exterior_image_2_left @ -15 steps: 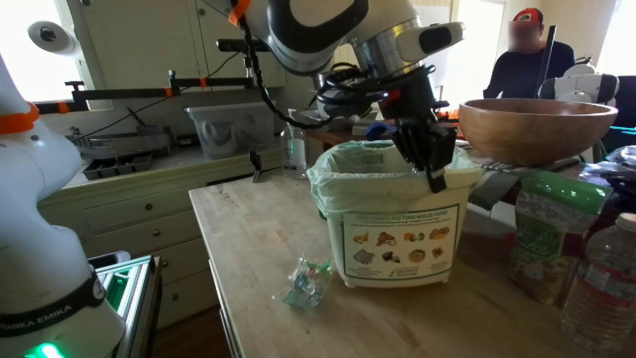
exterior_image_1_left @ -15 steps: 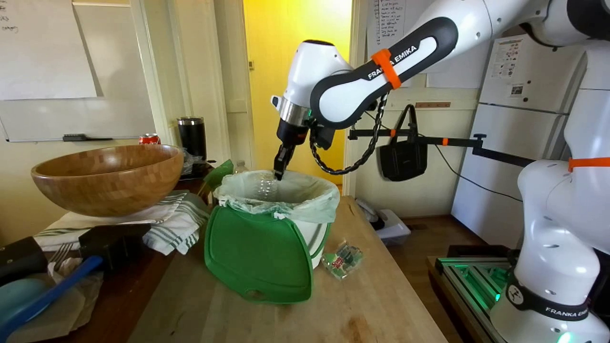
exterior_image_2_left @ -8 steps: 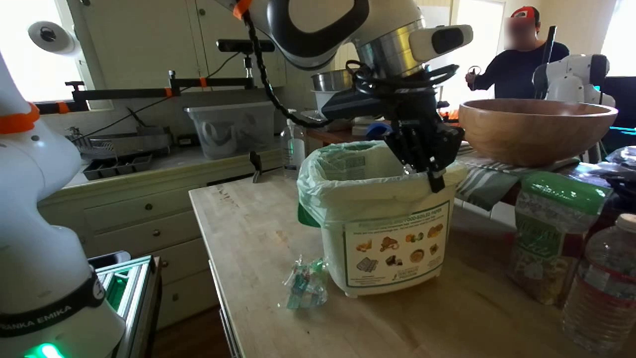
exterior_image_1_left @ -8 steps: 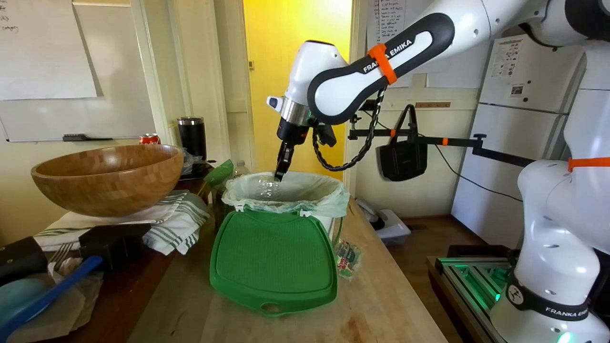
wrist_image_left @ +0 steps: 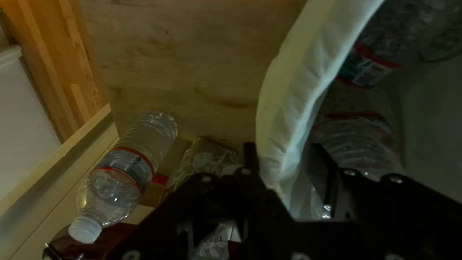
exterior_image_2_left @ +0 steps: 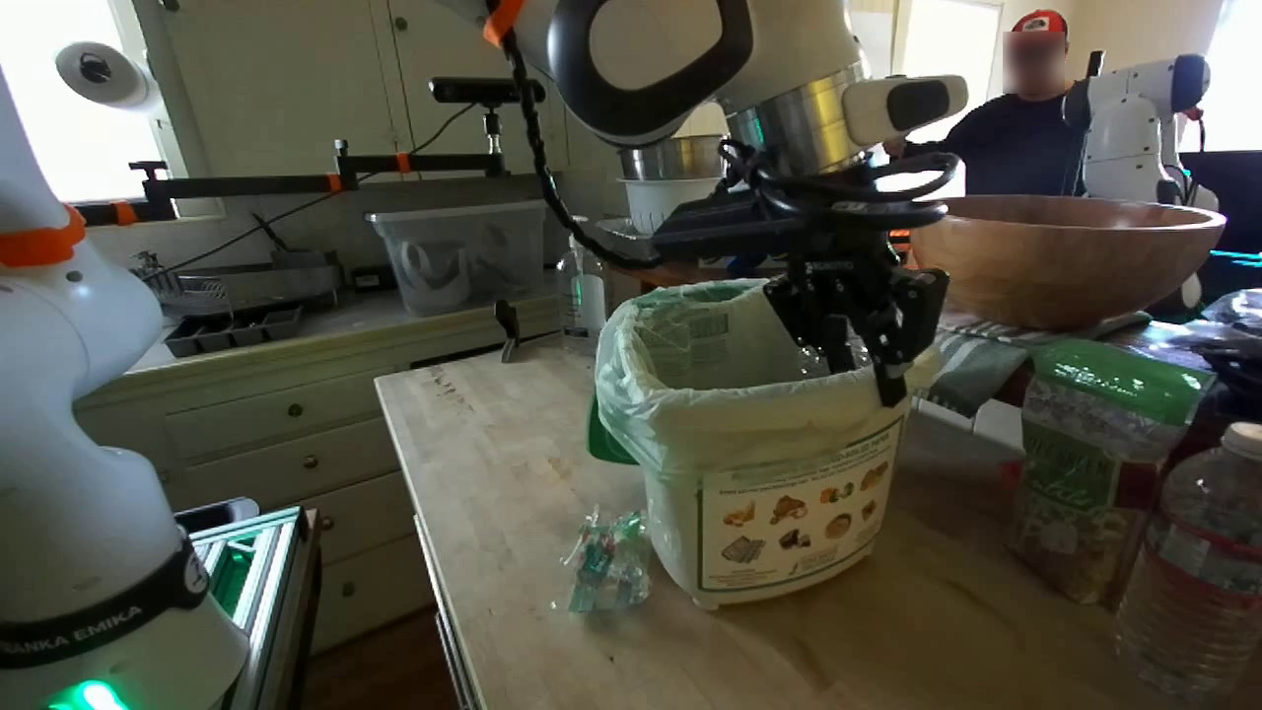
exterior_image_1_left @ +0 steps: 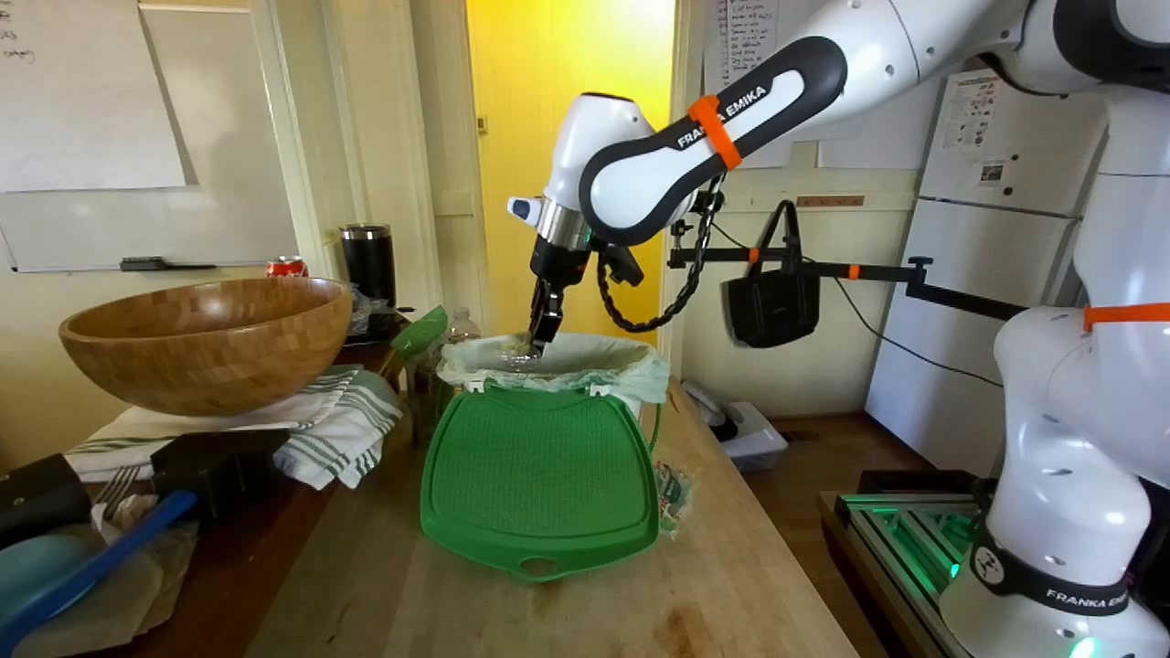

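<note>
Since its wall is thin enough to fit between two fingers, the bin (exterior_image_2_left: 789,528), right of centre in an exterior view, is probably straddled there for that reason: the gripper (exterior_image_2_left: 868,383) stands over the rim, one finger inside, one outside. Its fingers are spread, with the rim and the folded liner (exterior_image_2_left: 690,419) between them; whether either presses on the wall I cannot tell. The liner turns down over the edge, likely so that it does not slip in. In the right half of the wrist view, the inner finger overlaps a clear bottle (wrist_image_left: 355,142) that lies in the bin; whether they touch is unclear. What looks like a second bottle (wrist_image_left: 368,68) lies at upper right. At lower centre of an exterior view, the lid (exterior_image_1_left: 539,484) slopes down from the rim on its hinges, so the mouth is uncovered. The bowl (exterior_image_1_left: 210,343), at left there, sits on towels (exterior_image_1_left: 338,439), perhaps to spare the surface beneath. The wrapper (exterior_image_2_left: 609,567), at lower centre in an exterior view, lies loose on the table (exterior_image_2_left: 513,473), just beside the bin.
</note>
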Controlling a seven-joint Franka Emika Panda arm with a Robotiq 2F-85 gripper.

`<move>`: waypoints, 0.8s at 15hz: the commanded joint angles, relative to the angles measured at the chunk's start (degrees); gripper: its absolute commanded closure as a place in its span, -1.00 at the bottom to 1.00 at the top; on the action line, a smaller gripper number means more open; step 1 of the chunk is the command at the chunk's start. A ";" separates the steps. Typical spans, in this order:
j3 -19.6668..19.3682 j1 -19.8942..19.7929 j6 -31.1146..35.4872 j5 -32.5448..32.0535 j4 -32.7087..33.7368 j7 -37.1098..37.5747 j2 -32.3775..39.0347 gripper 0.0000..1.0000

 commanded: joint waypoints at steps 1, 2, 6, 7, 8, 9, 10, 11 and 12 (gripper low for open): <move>0.32 -0.61 -0.24 0.35 0.36 -1.90 0.42 -0.46; 0.36 -0.63 -0.25 0.32 0.17 -1.75 0.07 -0.60; 0.50 -0.32 0.80 -0.47 -1.49 -0.77 -2.72 -1.00; 0.53 -0.22 1.23 -0.73 -1.95 -0.46 -3.58 -1.00; 0.53 -0.11 0.53 -1.45 -2.29 0.18 -4.63 -1.00; 0.53 -0.01 -0.37 -2.03 -2.81 1.57 -5.87 -1.00; 0.53 0.07 -0.73 -2.30 -3.34 2.94 -6.88 -1.00; 0.55 0.07 -0.97 -3.16 -4.19 5.69 -8.07 -1.00; 0.61 0.09 -1.54 -3.64 -5.45 7.74 -9.56 -1.00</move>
